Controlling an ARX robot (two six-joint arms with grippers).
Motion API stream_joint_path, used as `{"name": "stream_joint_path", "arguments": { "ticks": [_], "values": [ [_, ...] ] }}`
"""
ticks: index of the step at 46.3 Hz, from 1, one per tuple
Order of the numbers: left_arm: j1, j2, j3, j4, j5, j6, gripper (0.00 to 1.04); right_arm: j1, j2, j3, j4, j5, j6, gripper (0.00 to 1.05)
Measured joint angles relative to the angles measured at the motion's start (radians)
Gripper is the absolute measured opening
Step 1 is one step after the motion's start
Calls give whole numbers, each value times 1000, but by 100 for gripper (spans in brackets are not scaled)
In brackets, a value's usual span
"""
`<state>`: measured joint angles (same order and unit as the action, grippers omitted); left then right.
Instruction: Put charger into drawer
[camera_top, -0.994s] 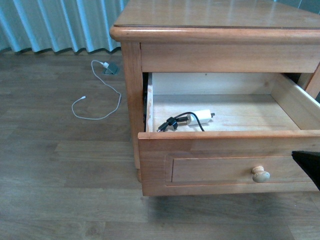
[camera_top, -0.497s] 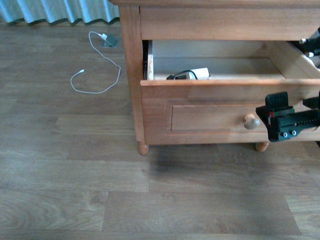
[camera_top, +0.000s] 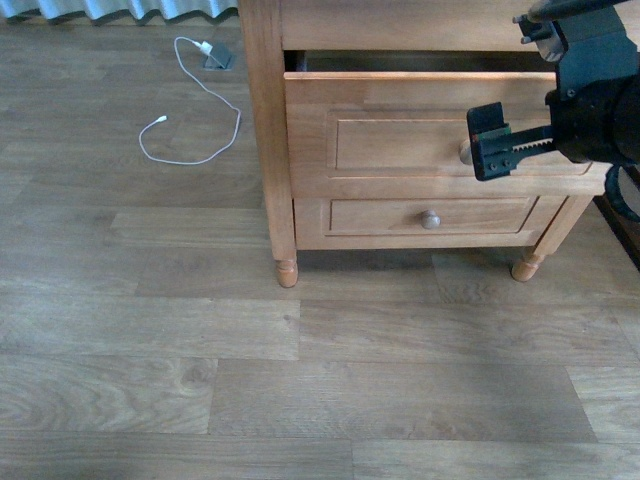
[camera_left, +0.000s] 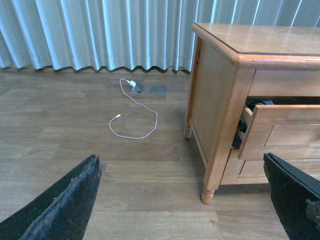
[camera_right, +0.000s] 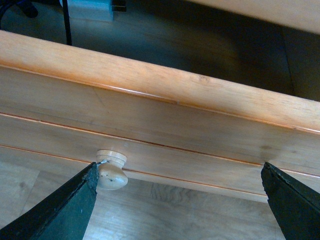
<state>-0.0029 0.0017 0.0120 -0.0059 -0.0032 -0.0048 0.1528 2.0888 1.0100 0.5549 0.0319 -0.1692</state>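
While the drawer (camera_top: 420, 120) sits only a crack out of the nightstand (camera_top: 265, 150) in the front view, your right tool (camera_top: 492, 143) is up against its panel by the pale knob (camera_top: 465, 152), jaws spread, gripping nothing; looks placed to push the front home, that's a judgement. Charger not visible from here. Lower drawer (camera_top: 430, 216) is flush shut. Thin white cable (camera_top: 195, 115) lies on the floor well off to the left, not in the way. Left wrist view: left tool (camera_left: 190, 200) hangs wide open and empty, well apart from the nightstand, staying clear of the work. Drawer front juts slightly past the frame, something dark shows in the side gap, can't tell what. Curtain (camera_left: 100, 32) behind, floor socket (camera_left: 137, 87) by the cable plug. Right wrist view: both fingers straddle the drawer front, one finger (camera_right: 65, 210) touching or just beside the knob. Over the top edge you see the charger (camera_right: 92, 7), white body with black cord, inside the drawer. Nothing blocks the closing path that I can see.
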Motion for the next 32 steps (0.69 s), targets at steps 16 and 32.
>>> {"name": "stream_joint_path", "arguments": {
  "ticks": [16, 32],
  "values": [
    [0, 0, 0, 0, 0, 0, 99, 10, 143, 232, -56, 77, 14, 96],
    [0, 0, 0, 0, 0, 0, 99, 0, 182, 285, -45, 87, 46, 96]
  ]
}}
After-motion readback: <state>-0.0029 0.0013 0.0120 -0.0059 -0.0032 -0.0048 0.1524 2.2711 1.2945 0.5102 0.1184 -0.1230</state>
